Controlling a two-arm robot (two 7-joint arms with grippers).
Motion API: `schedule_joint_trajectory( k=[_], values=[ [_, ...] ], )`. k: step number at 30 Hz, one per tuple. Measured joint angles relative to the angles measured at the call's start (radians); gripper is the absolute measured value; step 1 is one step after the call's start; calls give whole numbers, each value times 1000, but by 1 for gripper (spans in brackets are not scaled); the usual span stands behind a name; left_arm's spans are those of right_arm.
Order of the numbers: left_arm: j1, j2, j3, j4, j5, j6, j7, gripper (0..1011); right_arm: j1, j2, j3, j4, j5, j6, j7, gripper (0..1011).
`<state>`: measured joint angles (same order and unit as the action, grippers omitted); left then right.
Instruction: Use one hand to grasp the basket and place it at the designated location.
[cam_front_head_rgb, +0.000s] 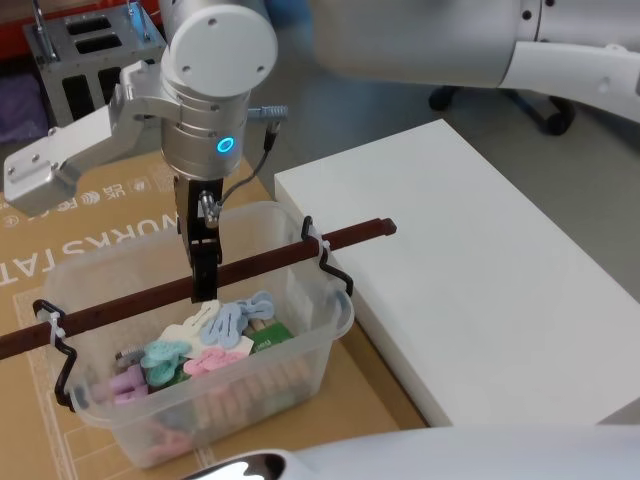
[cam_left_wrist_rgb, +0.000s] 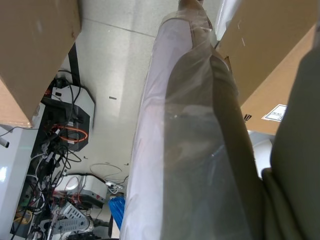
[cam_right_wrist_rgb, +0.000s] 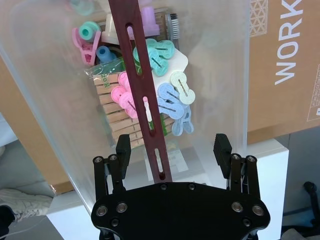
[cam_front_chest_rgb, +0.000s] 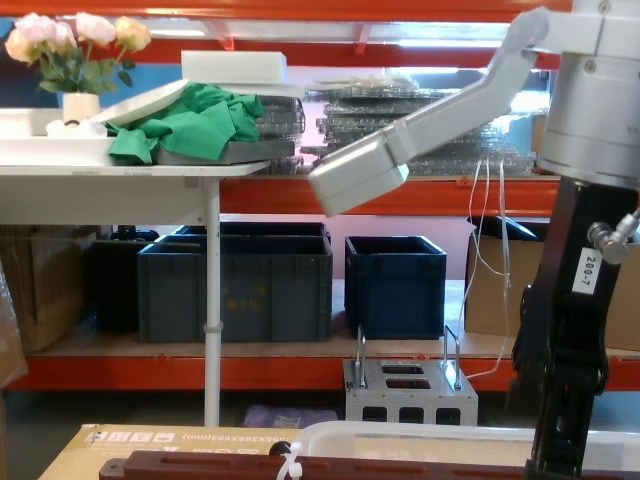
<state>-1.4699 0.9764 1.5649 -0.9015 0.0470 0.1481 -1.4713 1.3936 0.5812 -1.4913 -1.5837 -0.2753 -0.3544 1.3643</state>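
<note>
My right gripper (cam_right_wrist_rgb: 172, 150) hangs spread over the basket (cam_front_head_rgb: 318, 345), fingers either side of its reddish-brown bar handle (cam_front_head_rgb: 270, 258), not yet gripping. The basket sits on cardboard (cam_front_head_rgb: 100, 220), left of a white platform (cam_front_head_rgb: 480, 300). Next I should pinch the bar mid-length and lift level. My left arm (cam_front_head_rgb: 250, 465) rests near.

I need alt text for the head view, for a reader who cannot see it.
The right gripper points straight down at the dark bar handle of the basket, near its middle. The basket holds pastel clothes pegs and stands on cardboard, beside a white platform.
</note>
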Motion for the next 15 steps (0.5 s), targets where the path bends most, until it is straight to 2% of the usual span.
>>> schedule_joint_trajectory(
  k=[3, 15],
  values=[
    [0, 0, 0, 0, 0, 0, 0, 0, -3, -4, -5, 1, -1, 0, 1, 1001],
    [0, 0, 0, 0, 0, 0, 0, 0, -41, -39, -59, -9, -37, 17, 16, 1001]
  ],
)
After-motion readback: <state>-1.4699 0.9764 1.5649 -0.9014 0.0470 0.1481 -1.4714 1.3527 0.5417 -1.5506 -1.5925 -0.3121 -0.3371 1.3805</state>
